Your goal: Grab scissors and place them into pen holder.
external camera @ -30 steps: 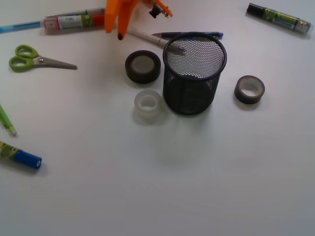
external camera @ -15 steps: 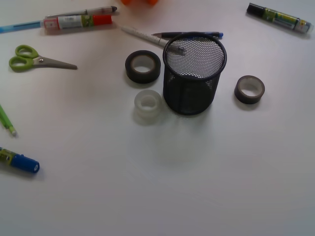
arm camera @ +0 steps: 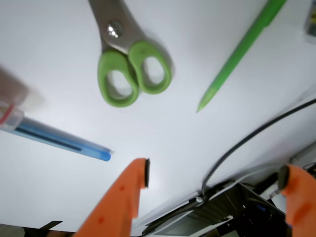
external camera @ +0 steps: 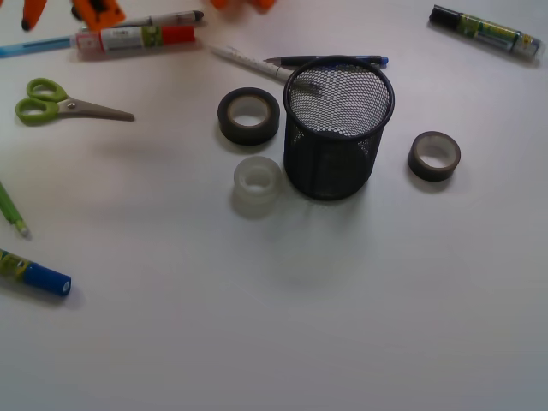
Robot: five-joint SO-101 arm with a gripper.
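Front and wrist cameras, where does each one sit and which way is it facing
Front: sits high over the near edge of the table, looking down at the pen holder and tape rolls; only orange bits of the arm show along the top edge.
Wrist: rides on the arm, looking down past the open hand at the table.
Shared: both see the scissors, lying flat and ungrasped.

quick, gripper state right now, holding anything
Orange gripper: open, jaws spread wide, holding nothing; the lime-green-handled scissors lie on the white table ahead of it, untouched.
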